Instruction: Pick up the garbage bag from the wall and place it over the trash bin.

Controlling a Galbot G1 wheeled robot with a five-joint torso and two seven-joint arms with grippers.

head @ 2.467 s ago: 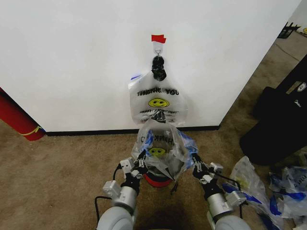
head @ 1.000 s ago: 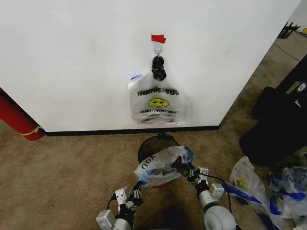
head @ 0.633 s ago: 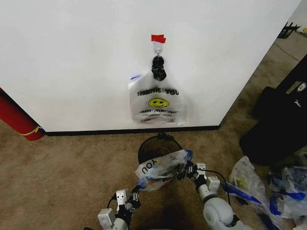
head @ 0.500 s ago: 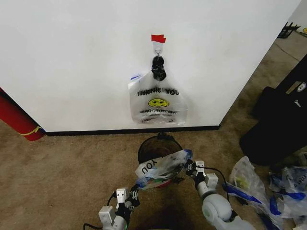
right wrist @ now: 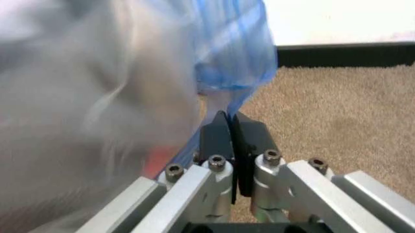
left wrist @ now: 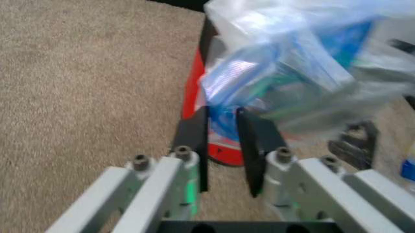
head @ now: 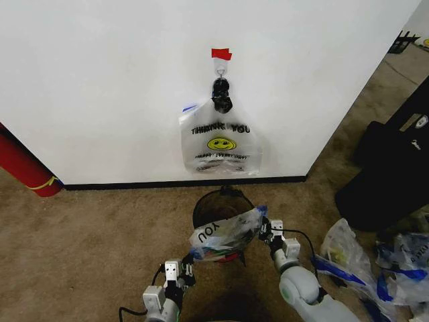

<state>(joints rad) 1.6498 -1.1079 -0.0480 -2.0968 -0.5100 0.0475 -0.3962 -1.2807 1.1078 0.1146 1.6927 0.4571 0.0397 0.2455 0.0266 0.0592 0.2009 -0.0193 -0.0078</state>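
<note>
Bag: the garbage bag [head: 224, 235] lay crumpled across the near rim of the trash bin [head: 216, 204], low in the middle of the head view.
Right gripper [head: 266, 230]: its fingers pinched the bag's blue edge tight.
Left gripper [head: 182, 272]: fingers a little apart, holding nothing, just below the bag.
Wall [head: 100, 87]: more bags [head: 220, 144] hung from a hook [head: 220, 67] under red tape [head: 221, 54].
Around: red cylinder [head: 23, 168] far left, loose bags [head: 375, 268] on the carpet at right.
</note>
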